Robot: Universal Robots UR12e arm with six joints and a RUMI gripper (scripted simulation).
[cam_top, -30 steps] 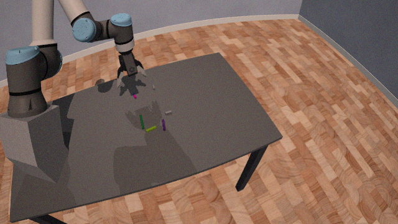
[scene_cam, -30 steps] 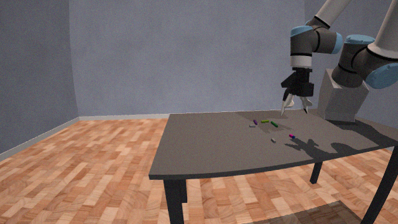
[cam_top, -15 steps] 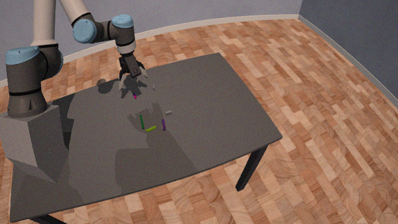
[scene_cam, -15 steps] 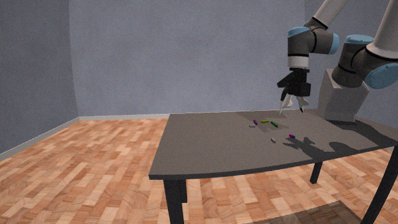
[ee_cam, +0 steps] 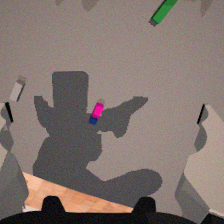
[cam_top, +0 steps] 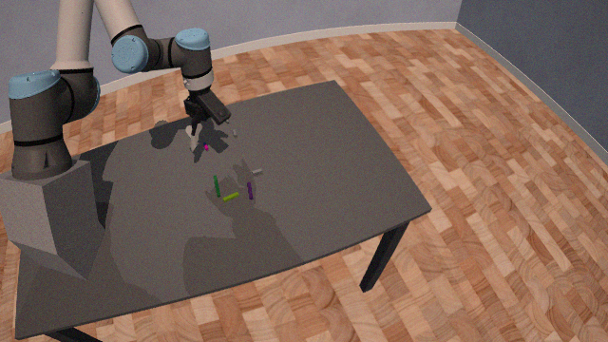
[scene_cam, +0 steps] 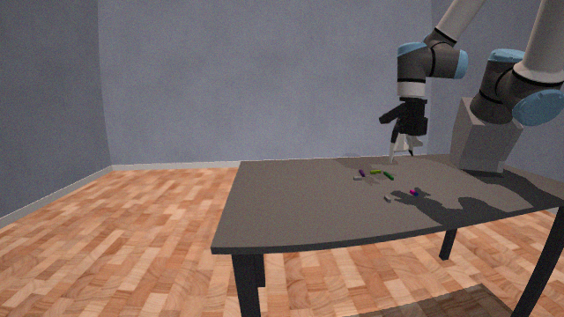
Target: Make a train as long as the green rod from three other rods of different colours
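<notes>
The magenta rod (cam_top: 206, 147) (scene_cam: 412, 192) (ee_cam: 98, 110) and the blue rod (cam_top: 204, 143) (scene_cam: 416, 194) (ee_cam: 93, 120) lie flat, end to end in line, touching or almost touching. The green rod (cam_top: 217, 186) (scene_cam: 389, 175) (ee_cam: 164, 11) lies apart. The lime rod (cam_top: 231, 197) (scene_cam: 375, 172) lies between the green rod and the purple rod (cam_top: 250, 191) (scene_cam: 361, 173). One grey rod (cam_top: 257, 172) (scene_cam: 358, 178) lies near the purple one. Another grey rod (cam_top: 235, 133) (scene_cam: 388, 198) (ee_cam: 17, 90) lies alone. My gripper (cam_top: 210, 136) (scene_cam: 402, 158) (ee_cam: 105, 104) is open and empty, above the magenta and blue rods.
The dark table (cam_top: 332, 190) (scene_cam: 300, 207) bears all the rods. Its edge near the gripper shows at the bottom of the wrist view, with wooden floor (ee_cam: 55, 192) beyond. The arm's grey pedestal (cam_top: 71, 214) (scene_cam: 480, 141) stands at one end of the table.
</notes>
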